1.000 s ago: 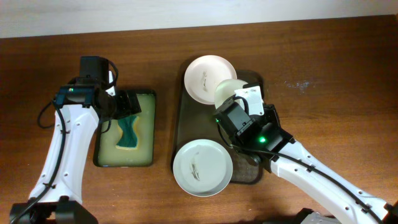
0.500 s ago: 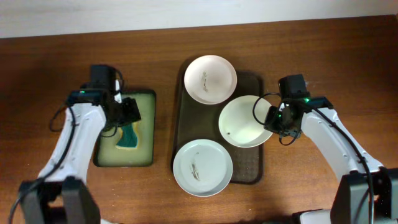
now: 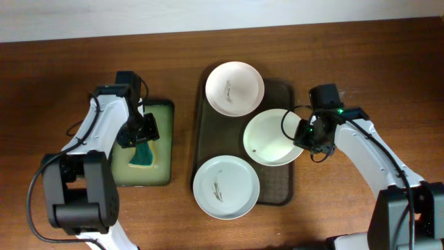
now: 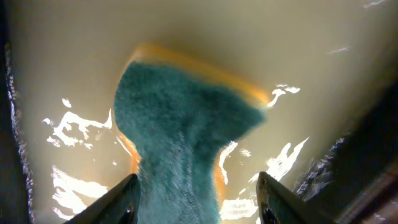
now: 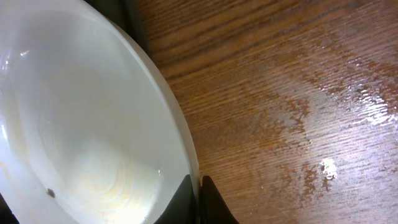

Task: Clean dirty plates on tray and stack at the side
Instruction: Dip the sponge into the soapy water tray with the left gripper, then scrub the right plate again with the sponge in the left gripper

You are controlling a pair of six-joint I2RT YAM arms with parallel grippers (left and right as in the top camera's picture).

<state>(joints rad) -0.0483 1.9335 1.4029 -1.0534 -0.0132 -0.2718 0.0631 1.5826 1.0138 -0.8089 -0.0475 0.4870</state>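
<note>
The left arm has swung toward the tray (image 3: pixel 216 142). The left pincer (image 4: pixel 196 191) is open astride the sponge (image 4: pixel 180 124). The right pincer (image 5: pixel 199 198) clamps a plate (image 3: pixel 269 137) rim at the tray's right edge.

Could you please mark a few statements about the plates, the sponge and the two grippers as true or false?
1. All three plates, top plate, middle plate and bottom plate, sit on the brown tray. True.
2. The right gripper is closed on the middle plate's rim. True.
3. The sponge lies on the top plate. False: it lies in the small tray of yellowish liquid.
4. The left gripper has its jaws shut with nothing between them. False: the jaws stand open on either side of the sponge.
</note>
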